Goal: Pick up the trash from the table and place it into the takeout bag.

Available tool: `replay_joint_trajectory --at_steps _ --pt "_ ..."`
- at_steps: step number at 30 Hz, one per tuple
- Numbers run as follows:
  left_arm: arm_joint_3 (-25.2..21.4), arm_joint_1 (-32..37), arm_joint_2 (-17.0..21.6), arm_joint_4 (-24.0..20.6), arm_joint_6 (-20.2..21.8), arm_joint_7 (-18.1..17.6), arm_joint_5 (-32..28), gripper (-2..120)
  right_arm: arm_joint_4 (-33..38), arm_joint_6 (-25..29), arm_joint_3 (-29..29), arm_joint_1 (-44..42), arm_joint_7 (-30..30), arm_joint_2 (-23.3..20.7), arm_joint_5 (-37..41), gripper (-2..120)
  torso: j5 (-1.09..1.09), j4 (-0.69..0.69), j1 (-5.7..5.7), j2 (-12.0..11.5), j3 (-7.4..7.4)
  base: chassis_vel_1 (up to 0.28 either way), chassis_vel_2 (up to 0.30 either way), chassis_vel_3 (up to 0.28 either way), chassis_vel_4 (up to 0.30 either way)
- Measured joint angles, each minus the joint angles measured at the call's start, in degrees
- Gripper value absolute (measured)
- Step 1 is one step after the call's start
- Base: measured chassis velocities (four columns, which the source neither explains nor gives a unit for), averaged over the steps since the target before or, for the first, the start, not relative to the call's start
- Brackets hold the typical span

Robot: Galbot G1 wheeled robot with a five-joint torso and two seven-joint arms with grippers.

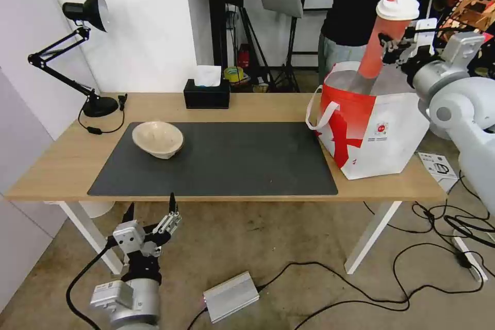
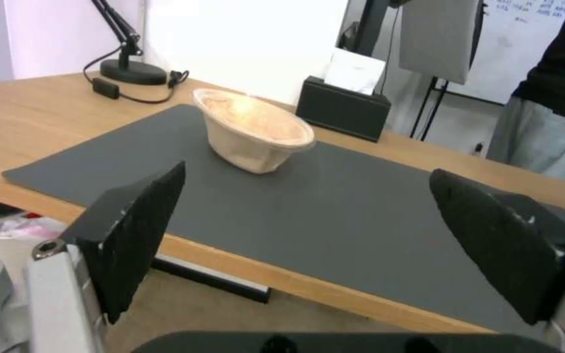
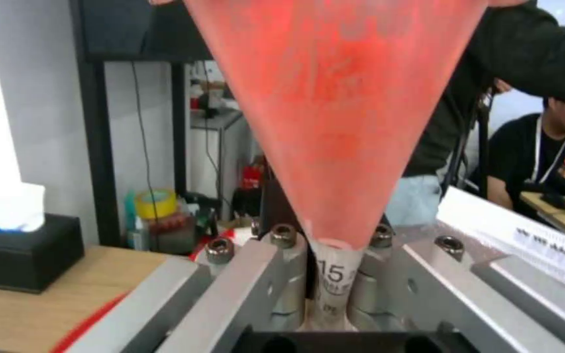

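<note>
Red drink cup point(image 1: 384, 44), tapered with a white domed lid, hangs tilted over the takeout bag point(image 1: 372, 131), its base dipping into the silver lining. Right gripper point(image 1: 396, 47) is clamped on it. Shallow beige bowl point(image 1: 158, 139) sits on the matte grey mat point(image 1: 232, 162). Left gripper point(image 1: 150, 212) waits below the table edge point(image 1: 216, 198), fingers apart.

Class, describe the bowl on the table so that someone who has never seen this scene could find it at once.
Start at the long light-wood table and its large dark grey rectangular mat. On the mat's corner nearest the black desk lamp sits a shallow beige bowl. It alone rests on the mat; the black tissue box and white-and-red takeout bag stand off it.
</note>
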Motion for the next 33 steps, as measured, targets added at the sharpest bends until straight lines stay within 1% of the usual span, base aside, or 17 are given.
replay_joint_trajectory --at_steps 5,16,21,22,23,24,26,28,29,30,31,32,33 --pt "-0.12 -0.06 0.01 0.12 0.00 -0.03 -0.09 100 -1.51 0.19 -0.02 -0.56 -0.20 0.74 -0.92 4 0.00 0.00 0.00 0.00 0.00 0.000 0.000 0.000 0.000" --pt "-0.08 -0.37 0.02 0.66 0.01 -0.12 -0.17 100 -5.10 1.06 -2.37 -0.70 -0.75 2.71 -3.55 4 0.00 0.00 0.00 0.00 0.00 0.000 0.000 0.000 0.000" --pt "-0.33 -0.44 0.02 0.72 0.01 -0.14 -0.29 100 -5.23 -0.60 -2.89 -0.71 -0.60 2.96 -3.85 4 0.00 0.00 0.00 0.00 0.00 0.000 0.000 0.000 0.000" --pt "-0.33 -0.46 0.02 0.75 0.01 -0.14 -0.30 100 -5.09 -1.13 -2.91 -0.72 -0.60 2.95 -3.85 6 0.00 0.00 0.00 0.00 0.00 0.000 0.000 0.000 0.000" --pt "-0.31 -0.49 0.02 0.84 0.01 -0.15 -0.31 100 -4.89 -1.78 -2.96 -0.71 -0.60 2.95 -3.85 10 0.00 0.00 0.00 0.00 0.00 0.000 0.000 0.000 0.000" --pt "-0.31 -0.49 0.02 0.84 0.01 -0.15 -0.31 100 -4.89 -1.78 -2.96 -0.71 -0.60 2.95 -3.85 10 0.00 0.00 0.00 0.00 0.00 0.000 0.000 0.000 0.000" --pt "-0.18 -0.56 0.02 0.98 0.01 -0.15 -0.32 100 -4.69 -2.45 -3.14 -0.72 -0.57 2.96 -3.85 18 -0.01 0.00 0.00 0.00 0.00 0.000 0.000 0.000 0.000" --pt "0.02 -0.71 0.02 1.13 0.01 -0.16 -0.32 100 -4.56 -3.39 -3.41 -0.65 -0.42 2.98 -3.84 30 -0.01 0.00 0.00 0.00 0.00 0.000 0.000 0.000 0.000" --pt "0.02 -0.71 0.02 1.13 0.01 -0.16 -0.32 100 -4.56 -3.39 -3.41 -0.65 -0.42 2.98 -3.84 30 -0.01 0.00 0.00 0.00 0.00 0.000 0.000 0.000 0.000" --pt "0.06 -0.76 0.02 1.20 0.01 -0.17 -0.32 100 -4.52 -3.93 -3.51 -0.58 -0.28 2.98 -3.84 35 -0.01 0.00 0.00 0.00 0.00 0.000 0.000 0.000 0.000" --pt "0.07 -0.78 0.02 1.22 0.01 -0.17 -0.32 100 -4.50 -4.16 -3.57 -0.55 -0.22 2.98 -3.83 36 -0.01 0.00 0.00 0.00 0.00 0.000 0.000 0.000 0.000" --pt "0.09 -0.79 0.02 1.28 0.01 -0.18 -0.32 100 -4.49 -4.84 -3.79 -0.37 -0.05 2.95 -3.81 42 0.00 0.00 0.00 0.00 0.00 0.000 0.000 0.000 0.000" --pt "0.09 -0.79 0.02 1.28 0.01 -0.18 -0.32 100 -4.49 -4.84 -3.79 -0.37 -0.05 2.95 -3.81 42 0.00 0.00 0.00 0.00 0.00 0.000 0.000 0.000 0.000"
